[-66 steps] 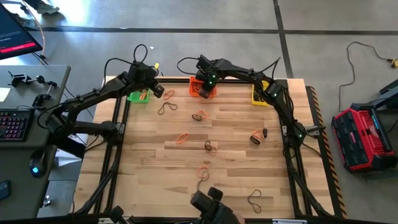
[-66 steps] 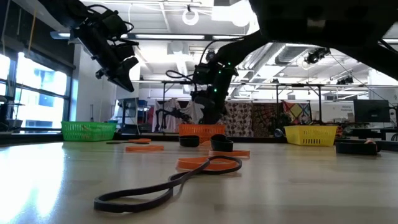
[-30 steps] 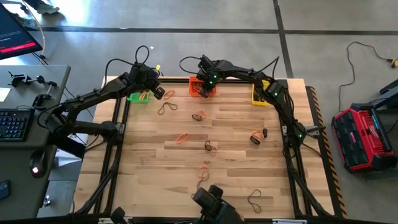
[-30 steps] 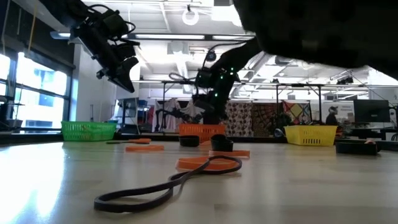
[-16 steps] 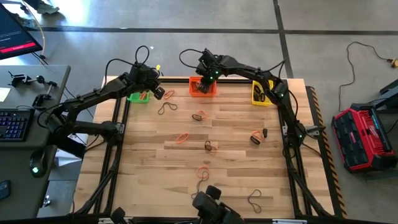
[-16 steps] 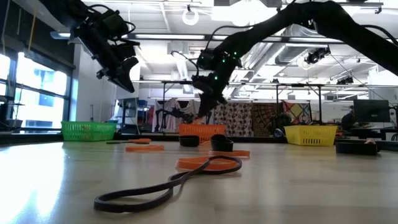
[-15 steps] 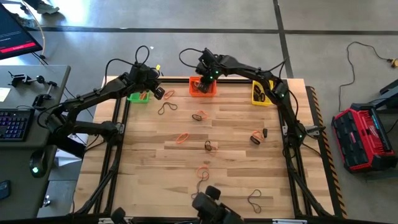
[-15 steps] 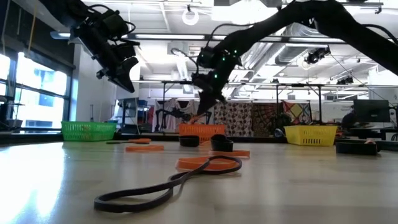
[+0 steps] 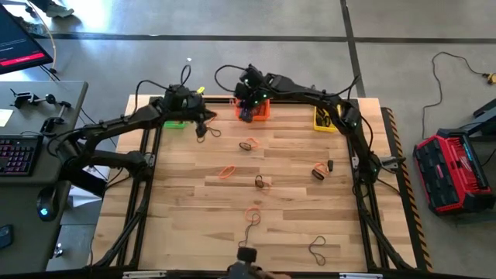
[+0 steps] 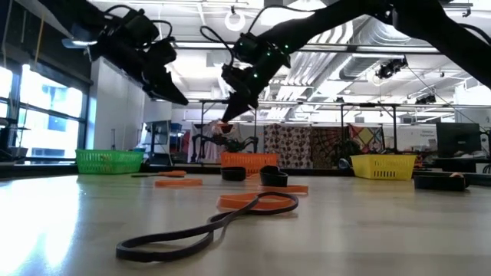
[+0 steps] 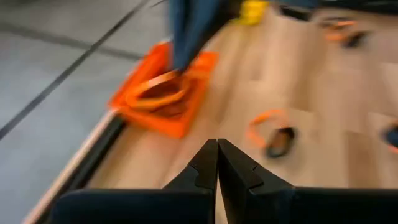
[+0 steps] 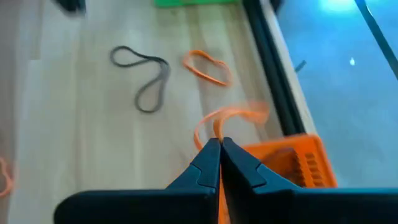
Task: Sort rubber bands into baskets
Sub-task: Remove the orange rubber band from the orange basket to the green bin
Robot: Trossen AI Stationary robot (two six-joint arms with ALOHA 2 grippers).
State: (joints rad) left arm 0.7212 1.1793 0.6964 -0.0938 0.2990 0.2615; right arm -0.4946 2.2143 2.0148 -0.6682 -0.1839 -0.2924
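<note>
I've got the right gripper (image 9: 246,94) up over the back-left corner of the orange basket (image 9: 258,113), jaws pinched tight on an orange band (image 12: 227,118) that dangles from the tips; in the right wrist view the loop hangs partly outside the basket's wall, over bare wood, w/ the basket lying to one side of the fingertips; the band, I judge, has just been lifted out of the basket and is being carried toward the left gripper.

Left gripper (image 9: 203,124) sits between the green basket (image 9: 173,122) and the orange one, jaws fully closed, nothing seen in them; it hangs right over the black band (image 9: 206,135), which lies just in front of it on the wood; it doesn't touch it.

Left wrist view looks along the back edge toward the orange basket, where orange loops already lie, and past it an orange-and-black pair (image 11: 273,132); yellow basket (image 9: 322,118) at the top edge, just right of the middle.

Loose bands mid-table (image 9: 227,172) are about equally far from both arms; the front ones (image 9: 316,249) are well away from either.
</note>
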